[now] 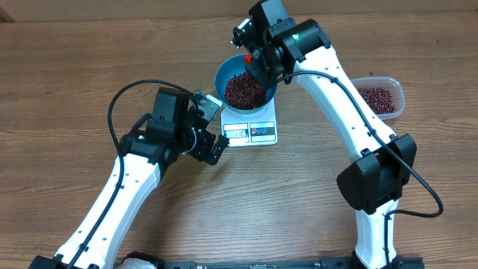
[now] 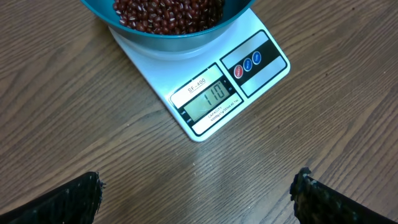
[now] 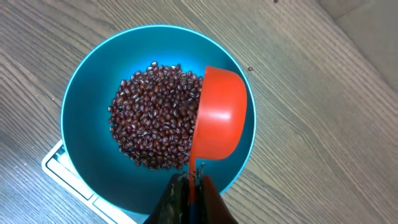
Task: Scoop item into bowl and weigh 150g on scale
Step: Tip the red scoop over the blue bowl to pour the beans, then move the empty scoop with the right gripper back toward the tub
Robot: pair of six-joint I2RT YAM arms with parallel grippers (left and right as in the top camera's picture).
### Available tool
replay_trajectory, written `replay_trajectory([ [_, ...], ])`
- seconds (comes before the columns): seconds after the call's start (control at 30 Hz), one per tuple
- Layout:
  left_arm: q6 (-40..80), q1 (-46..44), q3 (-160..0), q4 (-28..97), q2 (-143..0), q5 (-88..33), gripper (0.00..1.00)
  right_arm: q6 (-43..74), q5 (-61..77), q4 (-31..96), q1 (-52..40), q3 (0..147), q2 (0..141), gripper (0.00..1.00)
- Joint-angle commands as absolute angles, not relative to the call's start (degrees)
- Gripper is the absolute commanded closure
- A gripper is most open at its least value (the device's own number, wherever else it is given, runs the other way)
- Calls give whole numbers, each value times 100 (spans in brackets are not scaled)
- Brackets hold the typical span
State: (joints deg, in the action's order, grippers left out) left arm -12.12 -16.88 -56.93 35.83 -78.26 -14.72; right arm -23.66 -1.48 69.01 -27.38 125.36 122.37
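Right wrist shows right hand point(image 3: 189, 188) gripping scoop point(image 3: 221, 115) (tipped) over bowl point(image 3: 84, 143).

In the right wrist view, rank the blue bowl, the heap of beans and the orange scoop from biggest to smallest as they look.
1. blue bowl
2. heap of beans
3. orange scoop
The scoop is nearer the camera and hides part of the heap, so the gap between those two is unsure.

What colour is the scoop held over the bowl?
Plain orange-red. The scoop shows best in the right wrist view.
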Motion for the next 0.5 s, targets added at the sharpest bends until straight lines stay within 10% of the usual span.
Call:
replay_trajectory([
  [0.0, -1155, -1691, -5684, 3579, -7865, -1483, 0, -2410, -36, 6860, -2724, 12766, 11767, 96],
  [0.47, -1155, -1691, -5682, 3579, -7865, -1483, 1, -1767, 1146, 6960, -1459, 12766, 10932, 96],
])
